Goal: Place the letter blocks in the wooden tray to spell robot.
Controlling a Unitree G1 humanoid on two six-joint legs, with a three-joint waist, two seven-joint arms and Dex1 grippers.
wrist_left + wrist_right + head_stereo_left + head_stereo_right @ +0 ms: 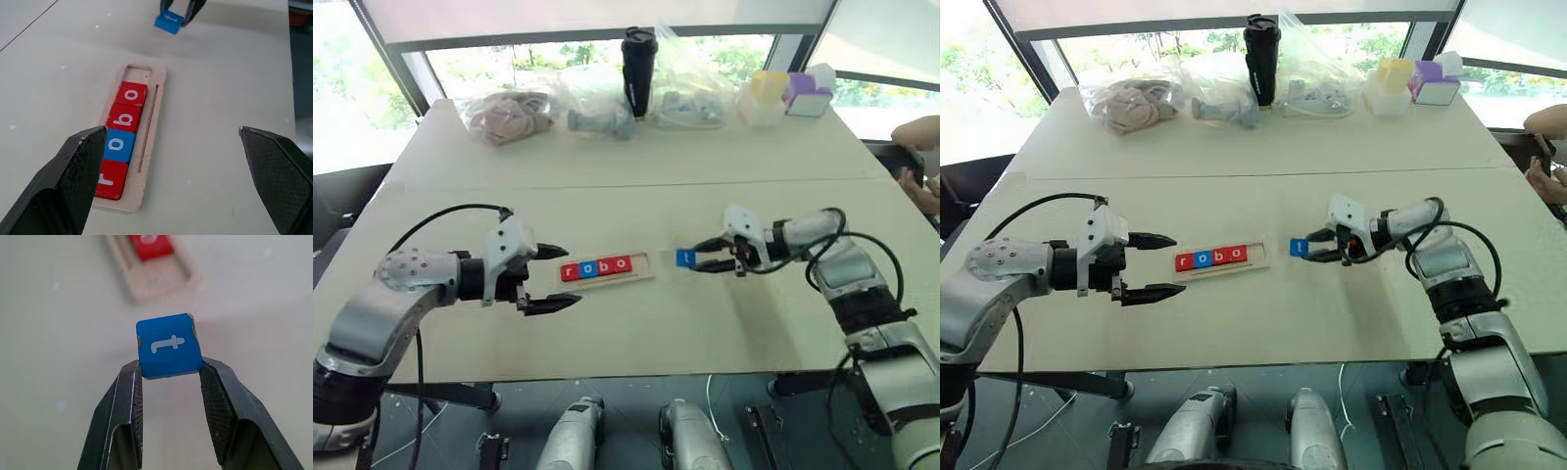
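The wooden tray [644, 261] lies in the middle of the table. In it sit letter blocks r [111, 179], o [119, 145], b [125, 118] and o [132, 94], coloured red, blue, red, red. The slot at its right end [639, 260] holds nothing. My right gripper [697, 254] is shut on the blue t block [168, 346], lifted just right of the tray. The left gripper [570, 276] stands open at the tray's left end, with nothing between its fingers.
At the table's far edge stand a black tumbler [638, 69], clear plastic bags [509, 115] of items, and yellow and purple boxes [790, 92]. A person's arm [920, 137] shows at the right edge.
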